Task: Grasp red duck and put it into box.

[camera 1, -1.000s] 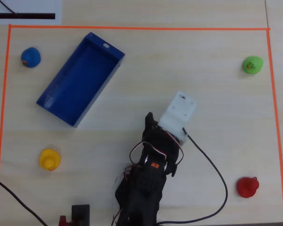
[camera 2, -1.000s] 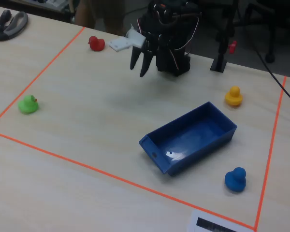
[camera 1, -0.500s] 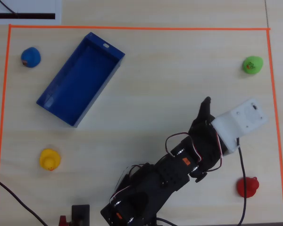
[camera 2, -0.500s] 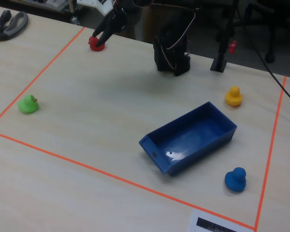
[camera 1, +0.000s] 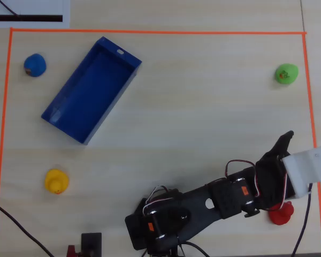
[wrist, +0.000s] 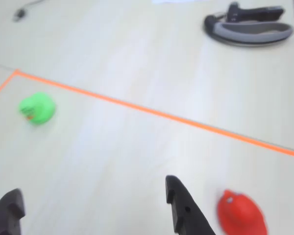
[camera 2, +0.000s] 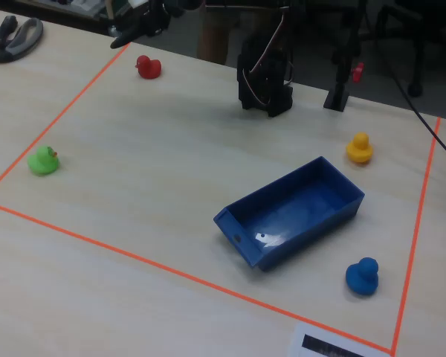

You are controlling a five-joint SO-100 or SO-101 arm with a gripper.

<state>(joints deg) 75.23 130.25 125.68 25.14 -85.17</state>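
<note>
The arm has swung from the worktop's middle toward the red duck (camera 1: 281, 213) at 4 o'clock in the overhead view. The tool (wrist: 95, 208) is spread and empty, the duck seemingly just outside it. The box (camera 1: 91, 89) waits at 10 o'clock.

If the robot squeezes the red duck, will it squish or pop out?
The red duck looks rounded and smooth, so it might slip sideways if the fingers pinch off-centre. It looks small and probably light, so a nudge could slide it. It sits flat on the table, so it likely won't roll.
</note>
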